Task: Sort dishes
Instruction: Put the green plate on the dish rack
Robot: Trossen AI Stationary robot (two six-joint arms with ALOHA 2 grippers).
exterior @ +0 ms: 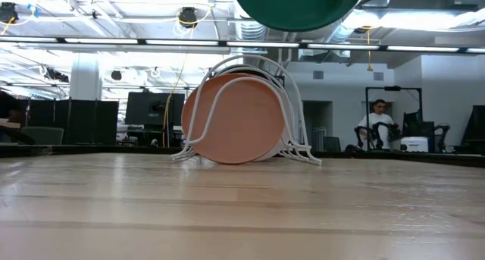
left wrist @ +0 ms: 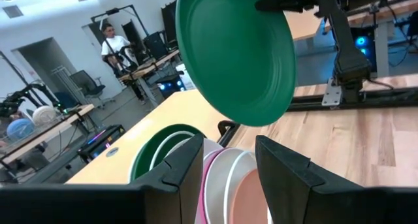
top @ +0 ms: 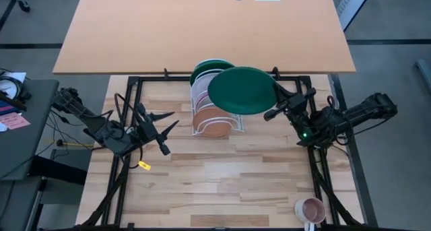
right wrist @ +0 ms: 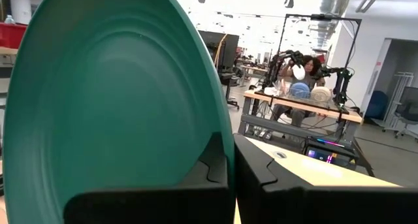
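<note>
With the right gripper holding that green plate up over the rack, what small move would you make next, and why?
Probably lower it slowly toward an open slot. The right gripper is shut on the green plate, which hangs above the white wire rack, clear of it. The rack already holds a terracotta plate in front and another green plate at the back. The left gripper waits beside the rack.

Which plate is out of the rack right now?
The big green plate: the right gripper is shut on its rim, holding it in the air above the rack. The terracotta, pink and white plates stand in the rack's slots.
</note>
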